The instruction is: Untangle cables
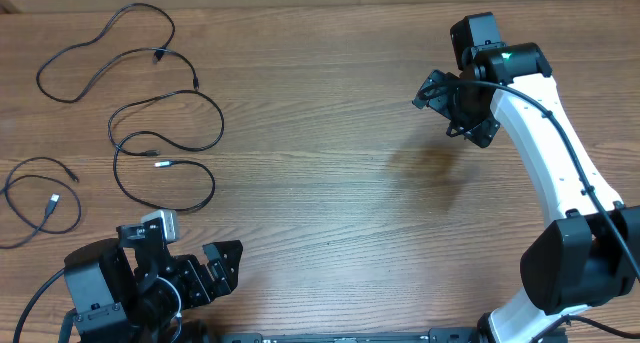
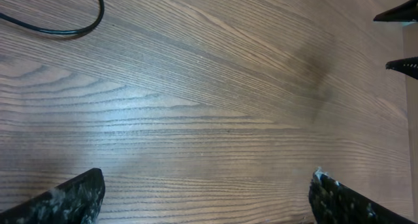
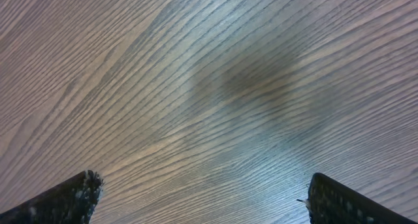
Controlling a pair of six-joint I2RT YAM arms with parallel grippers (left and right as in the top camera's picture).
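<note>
Three black cables lie apart on the left of the wooden table in the overhead view. One loops at the far left top (image 1: 108,38). One winds through the middle left (image 1: 165,148). One curls at the left edge (image 1: 45,198). My left gripper (image 1: 222,263) is open and empty near the front edge, in front of the cables. A bend of the middle cable (image 2: 78,25) shows at the top left of the left wrist view, far from the left gripper's fingers (image 2: 206,198). My right gripper (image 1: 445,101) is open and empty above bare wood at the right, as the right wrist view (image 3: 199,198) shows.
The right arm (image 1: 545,143) reaches from the front right corner across the right side. The right gripper's fingertips (image 2: 398,38) show at the right edge of the left wrist view. A dark shadow (image 1: 425,163) lies on the wood below the right gripper.
</note>
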